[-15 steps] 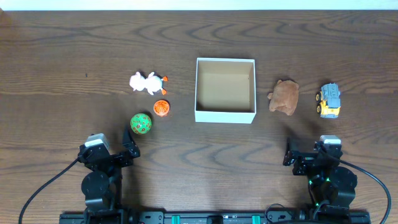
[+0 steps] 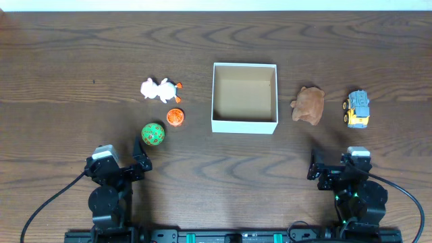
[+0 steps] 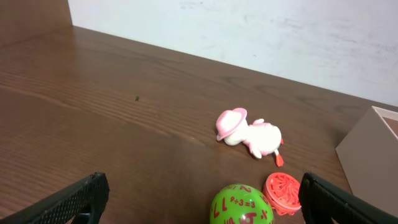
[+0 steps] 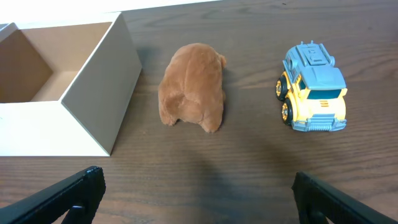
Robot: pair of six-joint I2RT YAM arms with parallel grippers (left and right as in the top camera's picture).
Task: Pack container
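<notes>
Grained wood table (image 2: 67, 61), square cardboard container (image 2: 244, 124), plush toy (image 2: 309, 105)

Even, bright light, soft short shadows, all views sharp, no glare

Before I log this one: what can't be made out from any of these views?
- Left wrist: the ball is cut off by the bottom edge, and only a corner of the box shows at the right edge.
- Right wrist: the box's left part runs off the frame.
- The plush: no face shows in either view, so its animal cannot be told.
- Overhead: the ball's print and the pink toy are too small to read.
</notes>
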